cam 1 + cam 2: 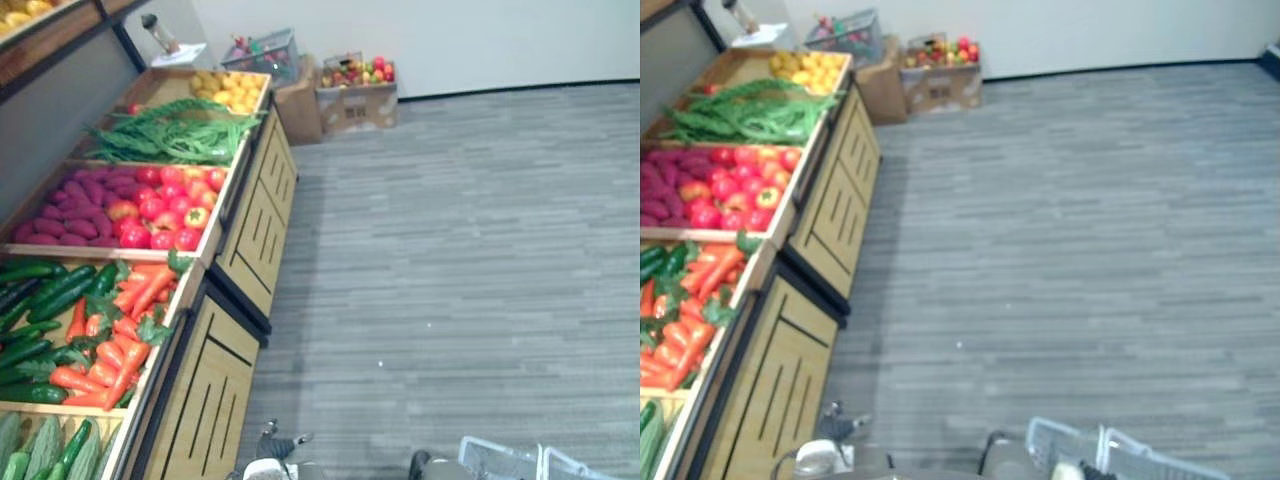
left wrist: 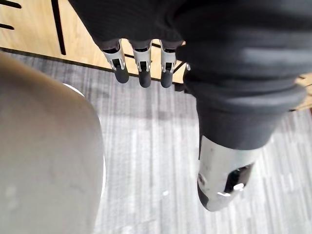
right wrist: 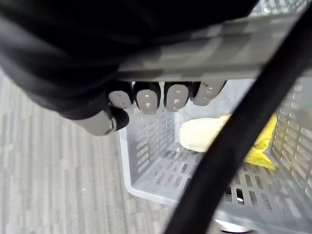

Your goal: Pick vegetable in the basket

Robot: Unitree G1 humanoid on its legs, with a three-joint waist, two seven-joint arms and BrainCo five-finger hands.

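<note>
Floor (image 1: 450, 250): grey planks, with a wooden produce stand (image 1: 250, 240) along 7 to 11 o'clock
Vegetables: carrots (image 1: 125, 350) and cucumbers (image 1: 50, 290) in its crates, 8 o'clock
Basket (image 3: 146, 156): grey, 5 o'clock, pale yellow item (image 3: 204, 134) inside
Right robot hand (image 3: 146, 100): fingers curled round the Basket's handle
Left robot hand (image 2: 144, 68): fingers straight, holding nothing

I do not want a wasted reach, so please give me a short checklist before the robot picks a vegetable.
1. Left hand free, fingers relaxed: ok.
2. Right hand curled round the basket handle: ok.
3. Basket has room beside the yellow item: ok.
4. Carrots uncovered on the stand: ok.
5. Carrots within the left hand's reach: cannot tell.
</note>
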